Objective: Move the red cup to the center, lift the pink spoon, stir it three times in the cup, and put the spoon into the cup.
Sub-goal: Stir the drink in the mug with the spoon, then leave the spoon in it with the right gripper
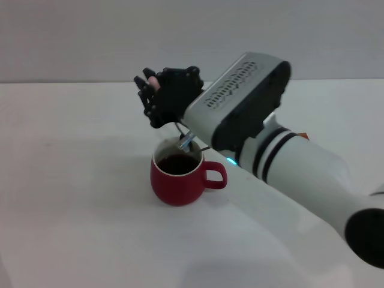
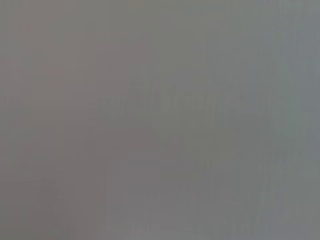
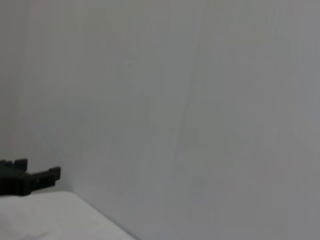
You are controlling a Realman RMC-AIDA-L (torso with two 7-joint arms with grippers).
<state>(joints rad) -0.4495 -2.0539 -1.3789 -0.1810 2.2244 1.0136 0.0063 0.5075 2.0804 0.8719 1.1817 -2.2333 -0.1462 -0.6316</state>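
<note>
The red cup (image 1: 177,180) stands upright on the white tabletop, handle toward the right, with dark liquid inside. My right gripper (image 1: 153,91) hangs just above and behind it, shut on the pink spoon (image 1: 153,80). The spoon's pink handle end shows between the black fingers, and the grey metal piece over the cup is a cable plug on my right wrist. The spoon is not in the liquid. In the right wrist view only a black fingertip (image 3: 31,177) and a corner of the white tabletop show against the wall. The left gripper is out of view, and its wrist view shows plain grey.
The white right arm (image 1: 288,168) crosses the table from the lower right toward the cup. A small orange corner (image 1: 304,135) peeks out behind the arm. A grey wall runs along the table's far edge (image 1: 72,83).
</note>
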